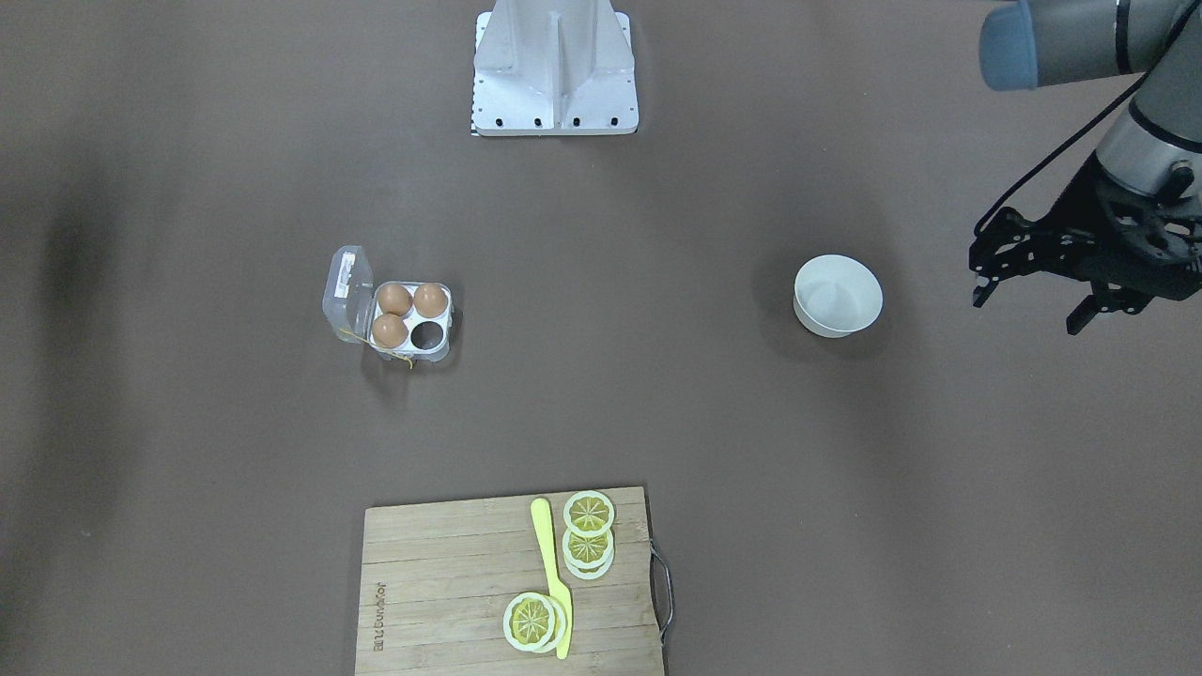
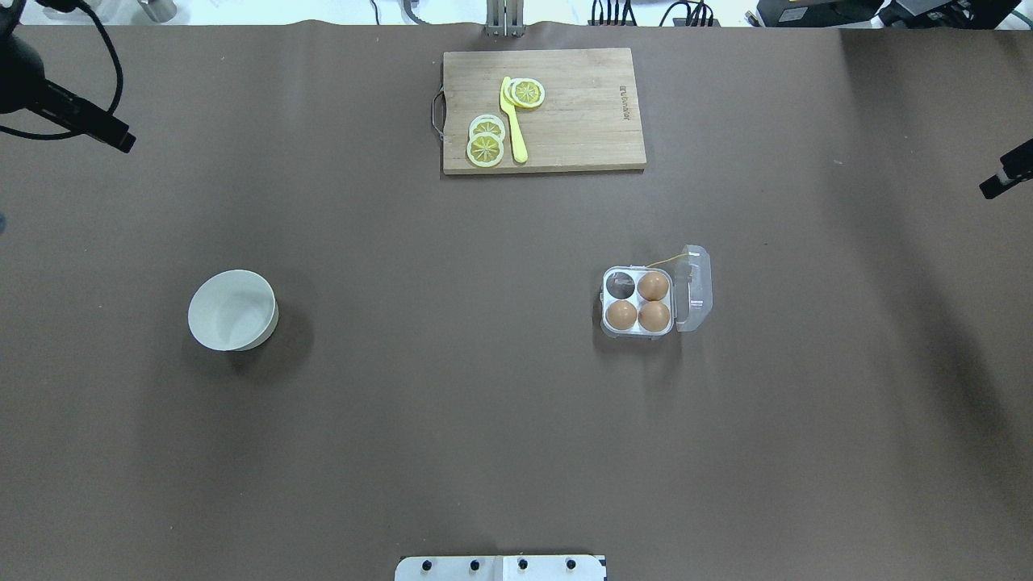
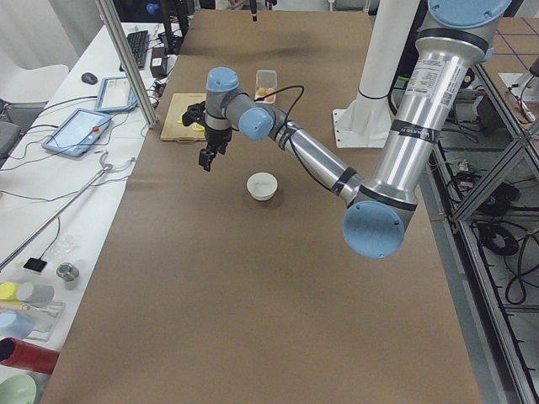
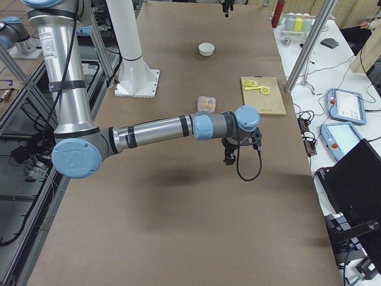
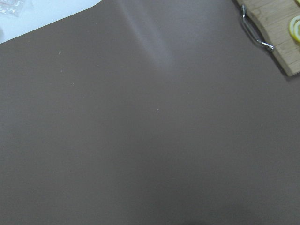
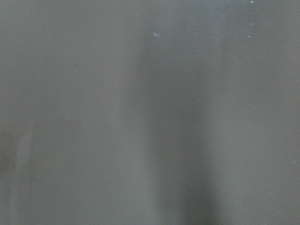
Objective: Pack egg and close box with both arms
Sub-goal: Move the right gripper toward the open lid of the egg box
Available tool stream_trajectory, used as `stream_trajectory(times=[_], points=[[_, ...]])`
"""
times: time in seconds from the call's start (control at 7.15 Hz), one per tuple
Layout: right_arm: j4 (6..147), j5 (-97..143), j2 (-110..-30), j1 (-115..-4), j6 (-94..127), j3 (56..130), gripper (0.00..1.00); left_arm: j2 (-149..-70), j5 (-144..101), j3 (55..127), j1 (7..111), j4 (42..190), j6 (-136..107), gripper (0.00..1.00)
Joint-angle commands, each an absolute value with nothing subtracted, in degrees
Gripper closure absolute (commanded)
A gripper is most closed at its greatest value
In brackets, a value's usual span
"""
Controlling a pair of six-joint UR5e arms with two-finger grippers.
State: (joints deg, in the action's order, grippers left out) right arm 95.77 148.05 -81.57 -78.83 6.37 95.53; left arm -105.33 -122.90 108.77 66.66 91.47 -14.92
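Observation:
The clear egg carton [image 1: 447, 329] [image 2: 637, 332] stands on the brown table with its lid [image 1: 344, 289] open to the side. Three brown eggs [image 1: 394, 299] [image 2: 654, 285] fill three cups; the fourth cup [image 1: 427, 335] [image 2: 620, 282] is empty. No loose egg shows in any view. My left gripper [image 1: 1028, 314] hangs open and empty above the table, beyond the white bowl [image 1: 838, 296] and far from the carton. My right gripper [image 4: 229, 158] hovers off the carton's other side; only one fingertip [image 2: 1001, 177] shows overhead, but it is open.
The white bowl [image 2: 232, 311] is empty. A wooden cutting board [image 1: 451, 582] [image 2: 581, 121] carries yellow citrus slices [image 1: 589, 535] and a yellow knife [image 1: 554, 573]. The white robot base [image 1: 554, 75] stands at the robot's edge of the table. The left wrist view shows the board's corner [image 5: 276, 33].

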Motion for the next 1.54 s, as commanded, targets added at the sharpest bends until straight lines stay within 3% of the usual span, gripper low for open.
stream_trajectory(times=[0.0,0.28,0.98,1.4], points=[[93.10,150.82,-80.07,-75.51,8.78,95.45,0.00,-97.51,-122.96,106.89,70.91,96.64,-7.49,0.06],[86.69,151.17,-79.72,-71.65,12.55,94.57,0.01,-92.48,-123.13,99.88,73.46,109.54,-5.99,0.06],[70.16,152.40,-73.49,-62.86,27.04,85.98,0.01,-88.68,-125.49,89.25,81.02,117.20,4.65,0.05],[69.26,152.67,-71.29,-58.11,29.70,86.22,0.01,-88.77,-127.43,83.50,84.62,121.20,6.85,0.05]])
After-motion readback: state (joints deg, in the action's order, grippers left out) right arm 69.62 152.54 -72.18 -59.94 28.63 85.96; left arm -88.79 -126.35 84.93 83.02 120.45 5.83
